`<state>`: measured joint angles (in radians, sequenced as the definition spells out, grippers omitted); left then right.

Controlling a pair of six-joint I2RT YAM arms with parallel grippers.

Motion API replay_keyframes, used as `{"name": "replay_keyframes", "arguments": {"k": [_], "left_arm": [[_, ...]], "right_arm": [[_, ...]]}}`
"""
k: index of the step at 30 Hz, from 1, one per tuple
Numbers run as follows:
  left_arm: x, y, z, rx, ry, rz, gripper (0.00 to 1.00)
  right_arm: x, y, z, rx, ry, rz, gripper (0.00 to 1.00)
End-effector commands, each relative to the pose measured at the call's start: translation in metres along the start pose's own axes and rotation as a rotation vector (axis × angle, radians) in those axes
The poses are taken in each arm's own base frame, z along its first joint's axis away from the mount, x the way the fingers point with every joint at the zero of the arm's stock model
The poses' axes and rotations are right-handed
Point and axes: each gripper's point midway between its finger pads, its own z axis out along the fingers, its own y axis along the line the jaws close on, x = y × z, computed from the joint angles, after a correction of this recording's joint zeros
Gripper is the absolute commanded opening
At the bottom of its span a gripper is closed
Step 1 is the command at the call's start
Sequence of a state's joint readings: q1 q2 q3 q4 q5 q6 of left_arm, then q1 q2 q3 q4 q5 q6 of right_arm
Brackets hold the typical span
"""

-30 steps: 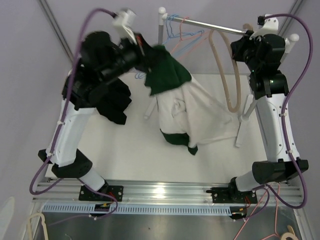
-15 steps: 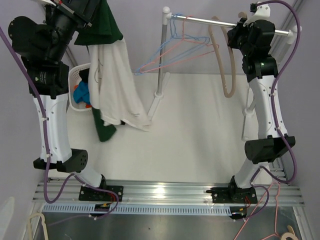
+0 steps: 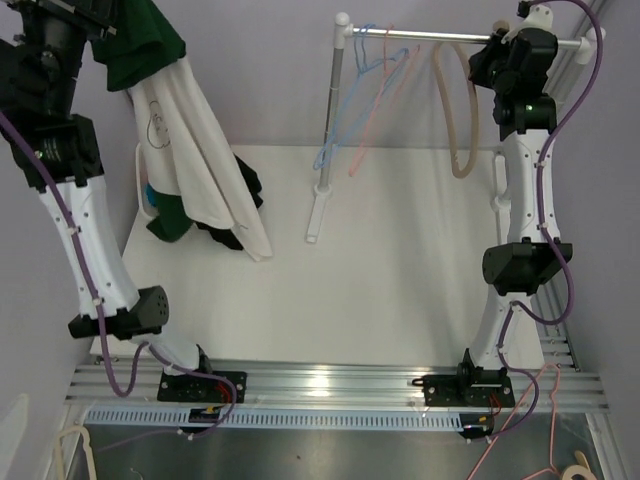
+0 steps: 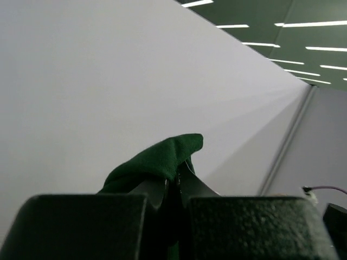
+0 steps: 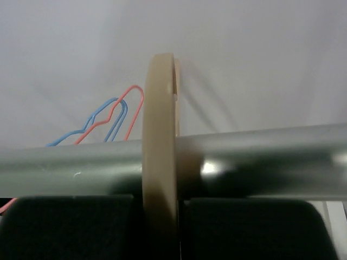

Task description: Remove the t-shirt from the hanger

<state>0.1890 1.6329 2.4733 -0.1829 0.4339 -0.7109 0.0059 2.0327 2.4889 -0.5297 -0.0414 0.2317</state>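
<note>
The white t-shirt with green collar and sleeves (image 3: 195, 165) hangs from my left gripper (image 3: 108, 28), raised high at the far left above the table's left edge. In the left wrist view the gripper (image 4: 176, 187) is shut on a fold of the green fabric (image 4: 157, 160). The beige hanger (image 3: 456, 110) hangs bare on the rack's rail (image 3: 430, 36). My right gripper (image 3: 487, 55) is at the rail's right end. In the right wrist view it (image 5: 173, 208) is shut on the hanger's hook (image 5: 160, 135), which loops over the rail (image 5: 260, 157).
Blue and pink wire hangers (image 3: 368, 85) hang at the rail's left end by the rack's upright pole (image 3: 333, 110). A white basket (image 3: 143, 185) with coloured clothes and a dark garment (image 3: 245, 190) sit at the table's left, partly behind the t-shirt.
My left arm has swung the t-shirt from beside the rack up and over to the far left. My right arm has straightened out at the rail with the beige hanger.
</note>
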Motion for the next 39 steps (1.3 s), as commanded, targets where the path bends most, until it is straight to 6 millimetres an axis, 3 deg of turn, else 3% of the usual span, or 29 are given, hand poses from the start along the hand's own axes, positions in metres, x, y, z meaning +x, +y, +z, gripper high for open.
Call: {"name": "replay_keyframes", "arguments": {"k": [1,2,4,5,8,9,11,13,16,19,21,22,23,24,25,27,28,29,31,32,35,36,38,39], "left_arm": [[0.01,0.048,0.023,-0.026,-0.016,0.006,0.01],[0.018,0.072,0.028,-0.064,-0.013,0.024,0.01],[0.024,0.092,0.032,-0.091,-0.012,0.053,0.01],[0.035,0.111,0.035,-0.116,0.004,0.064,0.0],[0.046,0.141,0.038,-0.154,0.02,0.058,0.01],[0.058,0.16,0.04,-0.176,0.035,0.031,0.01],[0.061,0.174,0.041,-0.192,0.034,0.04,0.0],[0.056,0.178,0.041,-0.204,0.013,0.061,0.01],[0.029,0.157,0.041,-0.168,-0.053,0.138,0.0],[0.015,0.154,0.038,-0.187,-0.092,0.21,0.01],[0.024,0.165,0.039,-0.207,-0.067,0.219,0.01],[0.049,0.186,0.037,-0.241,-0.009,0.184,0.01],[0.06,0.195,0.035,-0.263,0.011,0.148,0.0],[0.091,0.22,0.029,-0.312,0.067,0.1,0.01],[0.097,0.223,0.028,-0.307,0.056,0.098,0.01],[0.162,0.261,0.004,-0.437,0.143,0.054,0.01],[0.179,0.261,0.003,-0.448,0.154,0.049,0.01],[0.214,0.286,-0.018,-0.535,0.187,0.039,0.01],[0.239,0.295,-0.028,-0.605,0.205,0.021,0.01],[0.267,0.316,-0.046,-0.702,0.248,-0.016,0.01],[0.303,0.347,-0.077,-0.892,0.332,-0.158,0.01],[0.327,0.362,-0.092,-0.952,0.379,-0.208,0.01],[0.342,0.378,-0.109,-1.035,0.402,-0.318,0.01],[0.363,0.384,-0.121,-1.069,0.469,-0.383,0.0]], "right_arm": [[-0.023,0.021,-0.003,-0.083,-0.059,0.032,0.0],[-0.024,0.023,-0.003,-0.096,-0.061,0.03,0.0],[-0.021,0.027,-0.003,-0.122,-0.05,0.03,0.0],[-0.021,0.028,-0.003,-0.127,-0.049,0.029,0.0],[-0.015,0.027,-0.002,-0.125,-0.032,0.027,0.0],[-0.014,0.028,-0.002,-0.129,-0.027,0.029,0.0],[-0.011,0.03,-0.001,-0.139,-0.019,0.029,0.0],[-0.011,0.036,-0.002,-0.149,-0.021,0.022,0.0],[-0.013,0.038,-0.004,-0.153,-0.027,0.02,0.0],[-0.008,0.041,-0.003,-0.162,-0.012,0.017,0.0],[0.003,0.041,-0.001,-0.163,0.019,0.018,0.0],[0.004,0.04,-0.001,-0.164,0.024,0.017,0.0],[0.008,0.042,-0.001,-0.168,0.035,0.019,0.0],[0.01,0.043,-0.001,-0.171,0.041,0.021,0.0],[0.018,0.043,0.0,-0.177,0.063,0.02,0.0],[0.02,0.049,-0.003,-0.188,0.068,0.016,0.0],[0.026,0.052,-0.002,-0.196,0.078,0.012,0.0],[0.023,0.055,-0.003,-0.203,0.066,-0.003,0.0],[0.024,0.066,-0.004,-0.231,0.066,-0.013,0.0],[0.023,0.07,-0.005,-0.241,0.063,-0.015,0.0],[0.022,0.084,-0.01,-0.276,0.06,-0.018,0.0],[0.022,0.088,-0.011,-0.284,0.06,-0.023,0.0],[0.023,0.095,-0.014,-0.295,0.062,-0.028,0.0],[0.023,0.098,-0.017,-0.301,0.062,-0.035,0.0]]}}
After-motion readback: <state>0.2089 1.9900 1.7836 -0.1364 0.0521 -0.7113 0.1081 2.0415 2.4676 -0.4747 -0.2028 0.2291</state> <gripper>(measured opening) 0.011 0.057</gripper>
